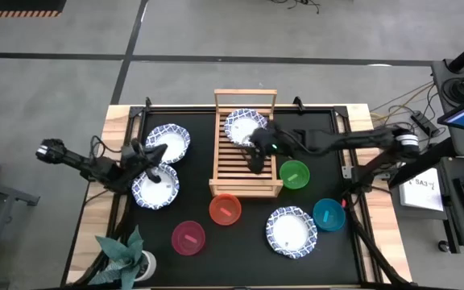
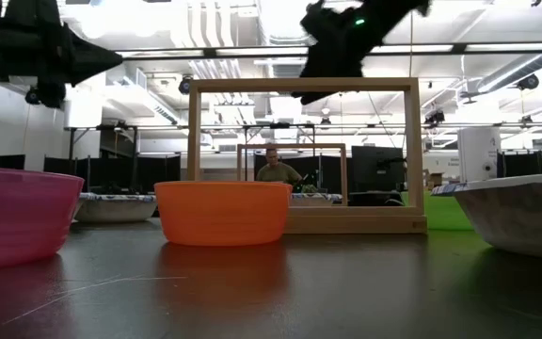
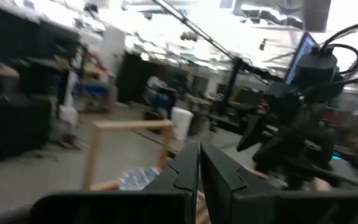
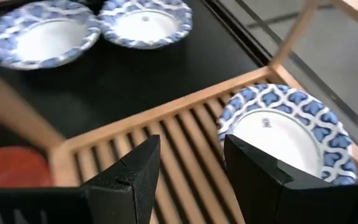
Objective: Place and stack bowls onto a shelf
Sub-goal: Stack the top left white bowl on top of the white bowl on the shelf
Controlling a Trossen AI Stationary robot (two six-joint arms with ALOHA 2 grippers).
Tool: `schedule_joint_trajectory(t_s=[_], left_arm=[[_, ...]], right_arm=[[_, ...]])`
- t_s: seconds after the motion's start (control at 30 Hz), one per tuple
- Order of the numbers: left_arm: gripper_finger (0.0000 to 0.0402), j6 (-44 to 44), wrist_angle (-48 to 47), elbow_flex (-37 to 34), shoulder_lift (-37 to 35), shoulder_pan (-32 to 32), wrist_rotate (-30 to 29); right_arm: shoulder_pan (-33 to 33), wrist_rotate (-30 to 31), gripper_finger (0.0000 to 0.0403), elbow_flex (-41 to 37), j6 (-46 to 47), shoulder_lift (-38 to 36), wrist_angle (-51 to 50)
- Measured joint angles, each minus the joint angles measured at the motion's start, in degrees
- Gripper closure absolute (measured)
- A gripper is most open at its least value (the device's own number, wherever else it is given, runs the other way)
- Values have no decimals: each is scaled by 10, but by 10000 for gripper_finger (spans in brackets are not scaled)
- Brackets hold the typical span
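Note:
The wooden slatted shelf (image 1: pixel 244 169) stands mid-table, its taller frame rail at the far end. One white bowl with a blue rim (image 1: pixel 244 125) (image 4: pixel 284 130) rests on its far slats. Two more blue-rimmed bowls (image 1: pixel 168 141) (image 1: pixel 155 187) lie left of it, and a fourth (image 1: pixel 291 231) sits near right. The green (image 1: pixel 295 174), teal (image 1: pixel 329 214), orange-red (image 1: pixel 225 209) and magenta (image 1: pixel 188 238) bowls stand on the mat. My right gripper (image 4: pixel 191 162) hovers open above the shelf's slats (image 1: pixel 256 161). My left gripper (image 3: pixel 199 168) is shut and raised over the nearer left bowl (image 1: pixel 153 167).
A potted plant (image 1: pixel 127 256) stands at the near left corner. Bare black mat (image 1: pixel 240 258) lies along the near edge, between the magenta bowl and the near-right bowl. In the low view a person (image 2: pixel 276 169) sits far behind the table.

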Motion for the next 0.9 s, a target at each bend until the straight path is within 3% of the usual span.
schedule_joint_trajectory(t_s=[0.13,0.4,0.7,0.9], left_arm=[[402,-74,-11,0,14,0,18],[402,-128,47,0,43,0,54],[402,-147,130,1,96,0,54],[402,-128,129,58,149,0,54]], right_arm=[[29,-4,234,-96,-9,-74,82],[49,-5,234,-239,-14,-193,166],[50,-19,242,-319,-59,-276,237],[49,-20,255,-341,-114,-291,284]])
